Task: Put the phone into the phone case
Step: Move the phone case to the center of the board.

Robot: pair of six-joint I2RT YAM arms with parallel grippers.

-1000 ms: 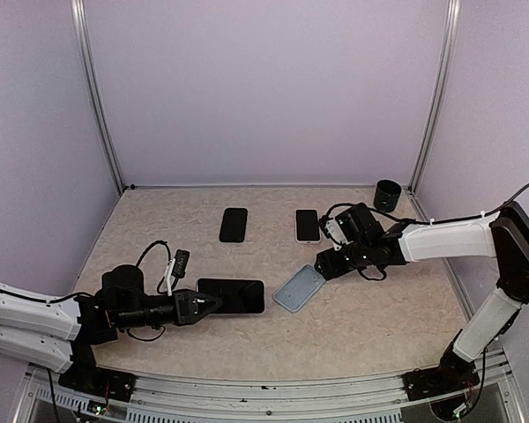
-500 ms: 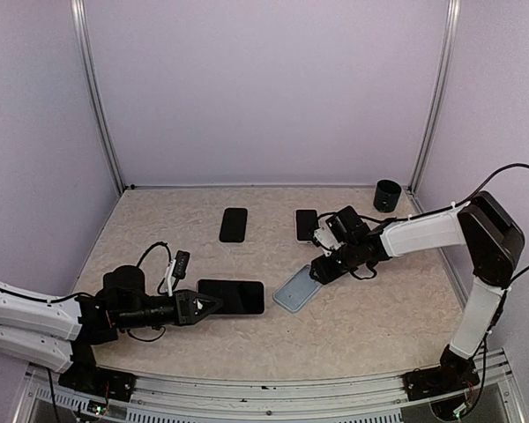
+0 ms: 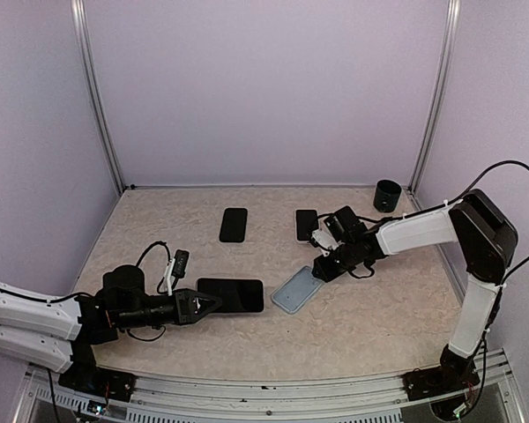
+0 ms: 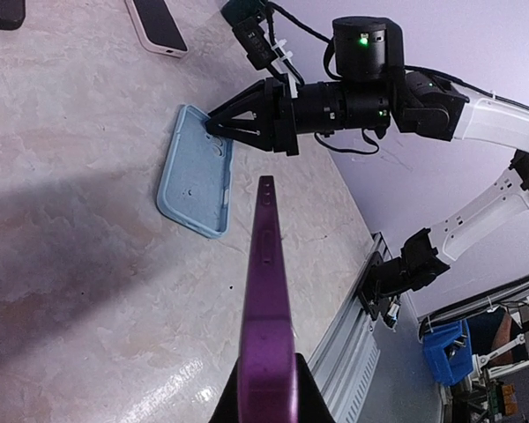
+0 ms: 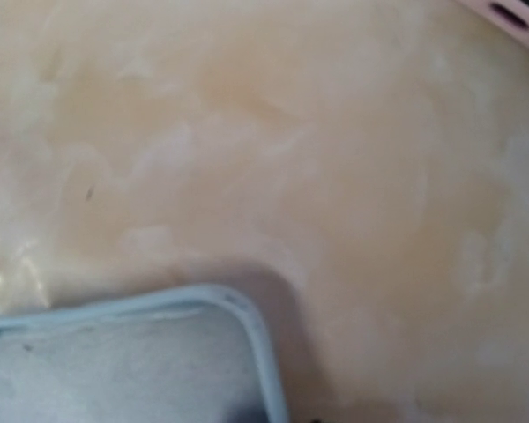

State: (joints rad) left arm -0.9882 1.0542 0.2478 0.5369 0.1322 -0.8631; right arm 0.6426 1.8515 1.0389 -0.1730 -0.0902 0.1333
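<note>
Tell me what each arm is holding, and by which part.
Left jaws grip the phone by one short end. Right jaws sit at the case end; hold unclear.

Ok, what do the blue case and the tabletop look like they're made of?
Phone case: probably soft silicone or rubbery plastic, matte pale blue, with a rounded lip and no glare. Table: hard, smooth, beige marble-patterned top, likely laminate; it shows a faint sheen in the left wrist view.
</note>
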